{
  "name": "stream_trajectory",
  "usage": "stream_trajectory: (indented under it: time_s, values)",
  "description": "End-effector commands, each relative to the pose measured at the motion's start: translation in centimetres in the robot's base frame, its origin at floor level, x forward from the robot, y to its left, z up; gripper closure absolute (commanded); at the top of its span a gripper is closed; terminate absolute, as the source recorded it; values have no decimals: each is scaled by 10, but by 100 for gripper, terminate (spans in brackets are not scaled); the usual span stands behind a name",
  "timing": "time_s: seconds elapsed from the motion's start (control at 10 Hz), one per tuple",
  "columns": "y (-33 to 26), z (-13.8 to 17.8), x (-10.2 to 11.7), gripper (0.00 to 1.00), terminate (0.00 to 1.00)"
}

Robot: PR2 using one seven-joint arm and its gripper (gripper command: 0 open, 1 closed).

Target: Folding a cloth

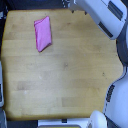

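The cloth (42, 33) is a bright pink strip lying flat on the wooden tabletop (65, 65), toward the far corner on the exterior view's left. It looks narrow and long, tilted slightly. A white and grey arm (106, 17) reaches in from the exterior view's upper right. Its end, the gripper (73, 4), sits at the top edge of the frame, beyond the table's back edge and well to the right of the cloth. It is blurred and partly cut off, so I cannot tell how its jaws stand. Nothing touches the cloth.
White robot body parts (116, 97) stand past the table's right edge and near corner. A grey object (1, 85) borders the table on the exterior view's left. Dark floor surrounds the table.
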Motion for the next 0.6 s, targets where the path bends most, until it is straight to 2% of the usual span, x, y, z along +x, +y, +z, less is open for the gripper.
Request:
stream_trajectory:
  time_s: [0.0, 0.1, 0.4, 0.5]
  values:
    - [-96, 13, -34, 0, 0]
    - [-111, 9, -44, 0, 0]
    - [-140, 12, -46, 0, 0]
    - [-153, 11, -48, 0, 100]
